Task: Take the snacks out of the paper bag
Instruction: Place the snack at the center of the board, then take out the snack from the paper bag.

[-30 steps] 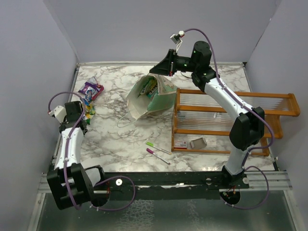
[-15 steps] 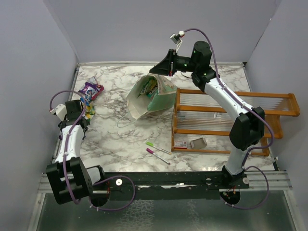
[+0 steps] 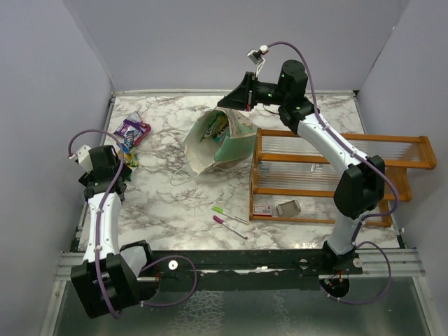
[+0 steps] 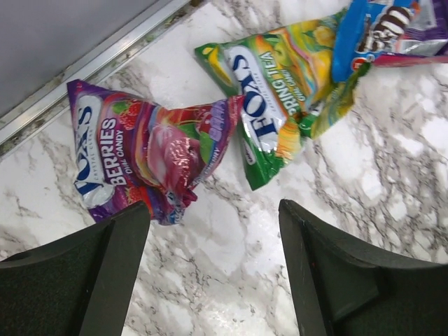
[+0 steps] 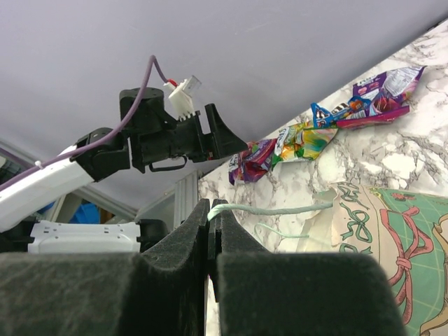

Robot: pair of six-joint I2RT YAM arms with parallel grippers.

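Your snacks (image 3: 131,136) lie in a loose heap by the tabletop's (image 3: 175,203) left edge, toward its far corner. Since a second ago the left tool (image 4: 212,210) has spread its jaws from shut to well apart and risen a little. It now holds nothing. It hangs just short of the purple berry packet (image 4: 140,150), with the green tea packet (image 4: 280,105) and a blue packet (image 4: 392,28) beyond.

The paper bag (image 3: 217,143) has not moved. It stands tilted mid-tabletop near the far edge, with more packets showing in its mouth. Your right tool (image 5: 210,210) is clamped shut on the bag's string handle (image 5: 266,208), as before.

The orange wooden rack (image 3: 329,175) sits against the bag's right side. Two pens (image 3: 229,221) lie nearer the near edge. Bare marble separates the heap from the bag.
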